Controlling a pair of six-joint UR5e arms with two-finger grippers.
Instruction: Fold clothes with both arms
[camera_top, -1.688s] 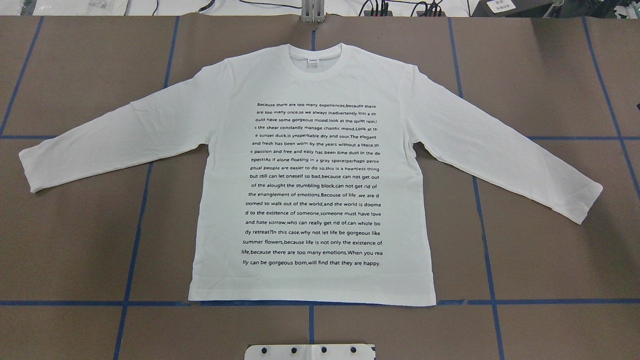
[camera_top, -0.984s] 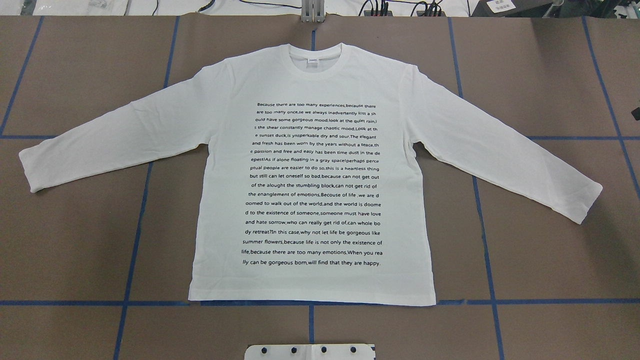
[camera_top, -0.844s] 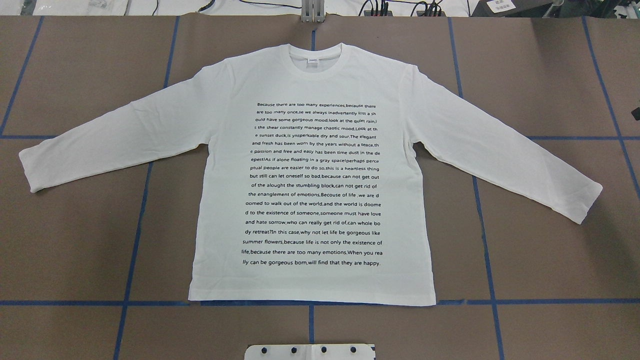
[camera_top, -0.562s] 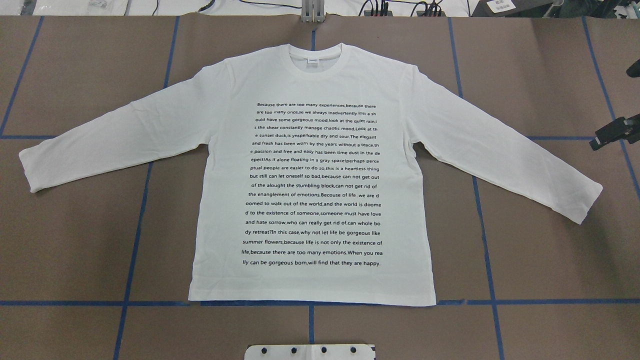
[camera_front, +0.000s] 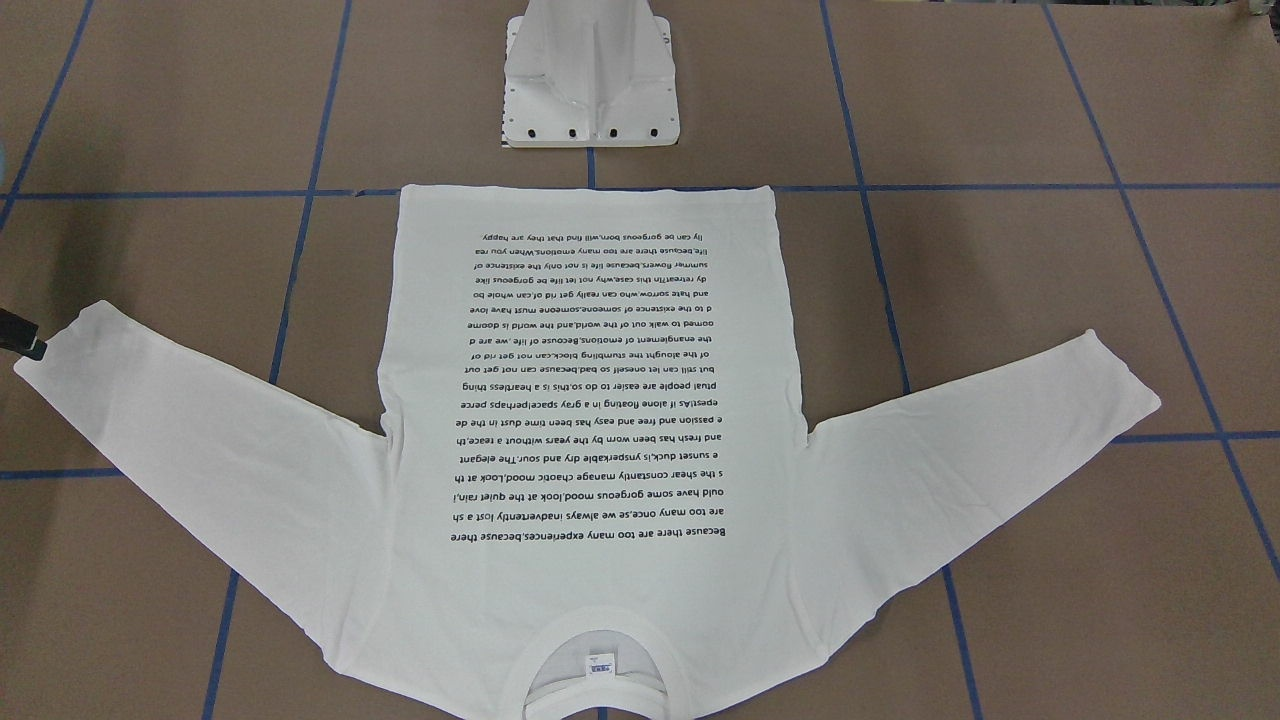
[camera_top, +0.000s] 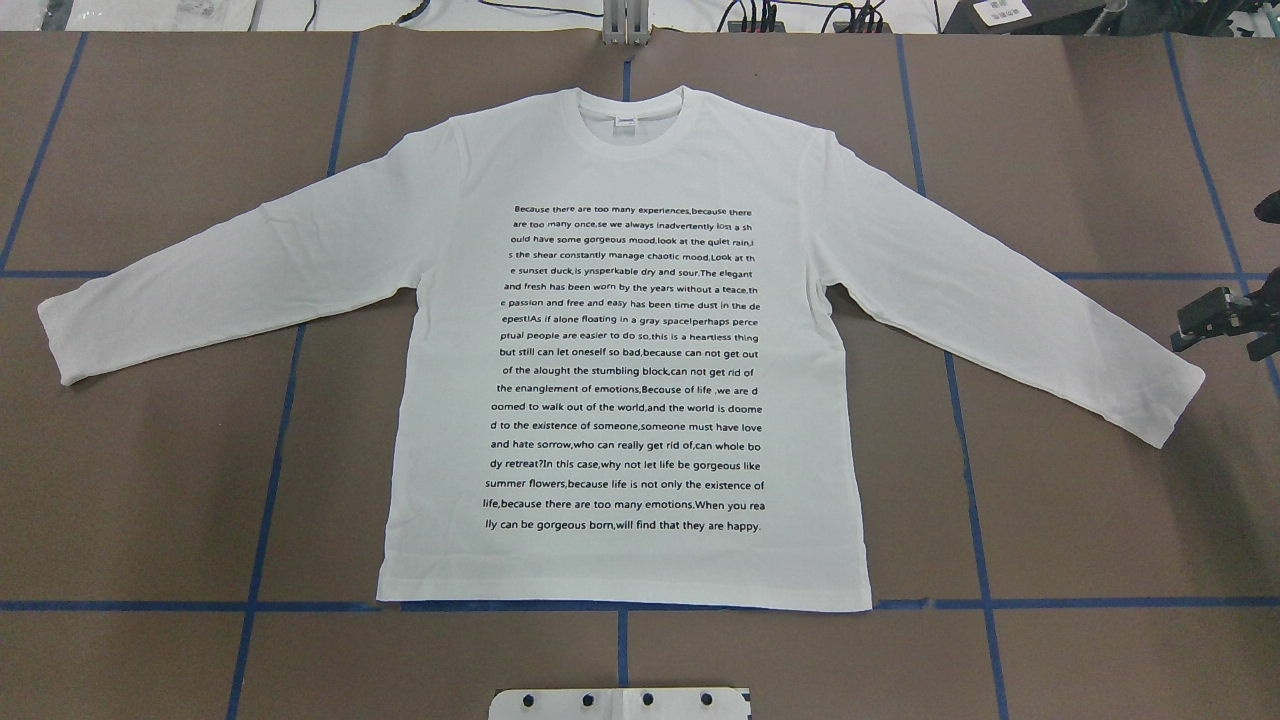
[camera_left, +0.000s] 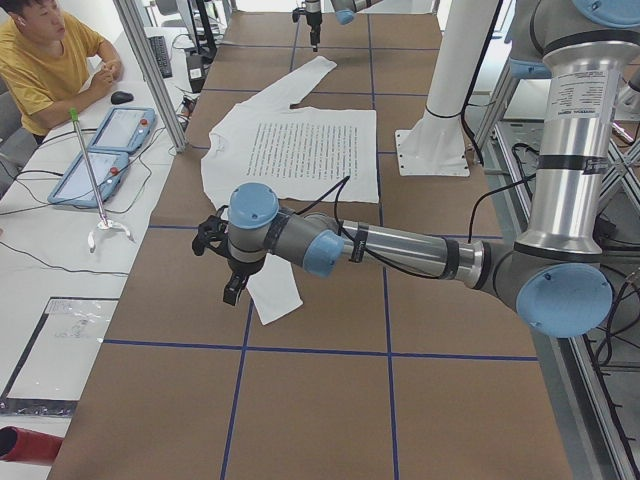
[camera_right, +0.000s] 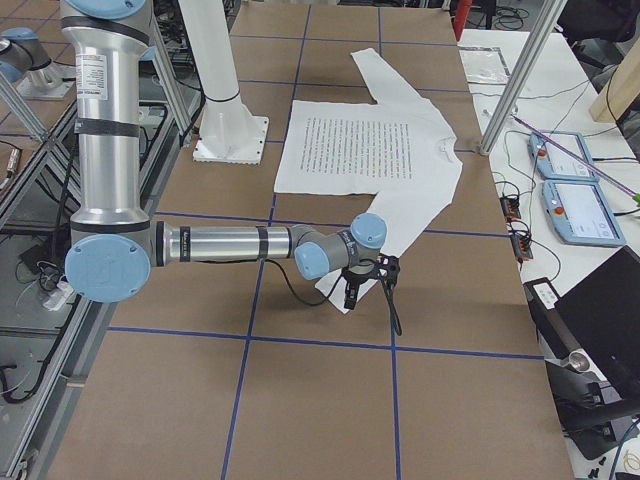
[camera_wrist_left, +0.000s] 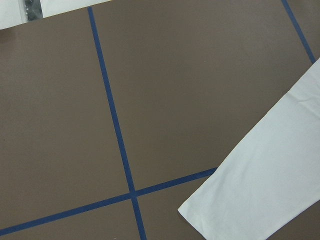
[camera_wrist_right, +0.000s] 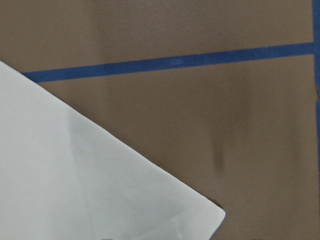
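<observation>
The white long-sleeved T-shirt lies flat and spread out, printed text up, neck toward the far edge; it also shows in the front view. My right gripper hangs at the view's right edge, just beyond the right sleeve cuff, apart from it, fingers apart and empty. The right wrist view shows that cuff corner. My left gripper shows only in the exterior left view, above the left cuff; it is open. The left wrist view shows that cuff.
The white mounting pedestal stands at the table's near edge behind the hem. Blue tape lines grid the brown table. An operator in yellow sits beside two teach pendants on the far side.
The right gripper came in from the overhead view's right edge and moved down the view, closer to the right sleeve cuff. The shirt has not moved.
</observation>
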